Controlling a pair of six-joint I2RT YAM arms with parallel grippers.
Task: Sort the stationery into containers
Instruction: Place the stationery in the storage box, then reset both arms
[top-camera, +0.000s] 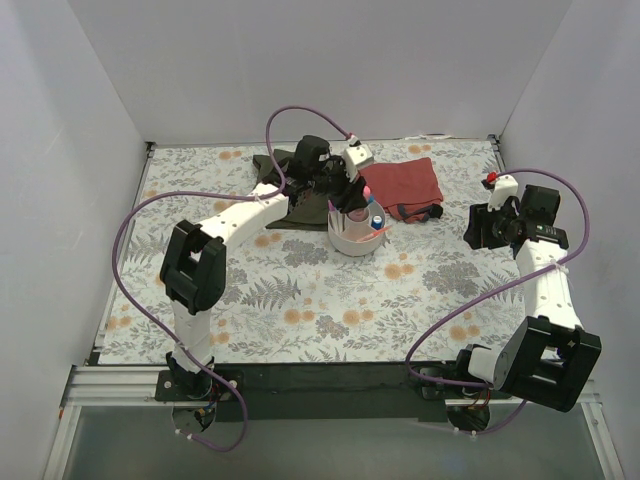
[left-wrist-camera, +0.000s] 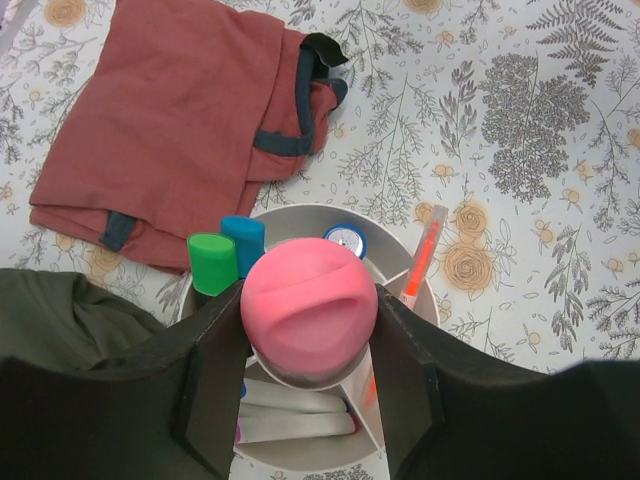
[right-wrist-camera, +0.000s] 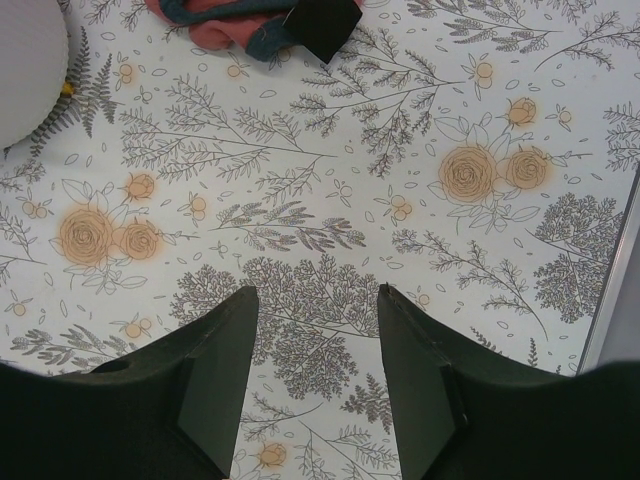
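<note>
Floral tablecloth (top-camera: 300, 295); pink tube (left-wrist-camera: 305, 300) within left tool (left-wrist-camera: 310, 335).

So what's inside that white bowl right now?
A green-capped marker, a blue-capped marker, a pink-orange pen and white pens sit in its compartments. The fat pink tube, gripped by the left pincer, hides the middle of the bowl.
</note>
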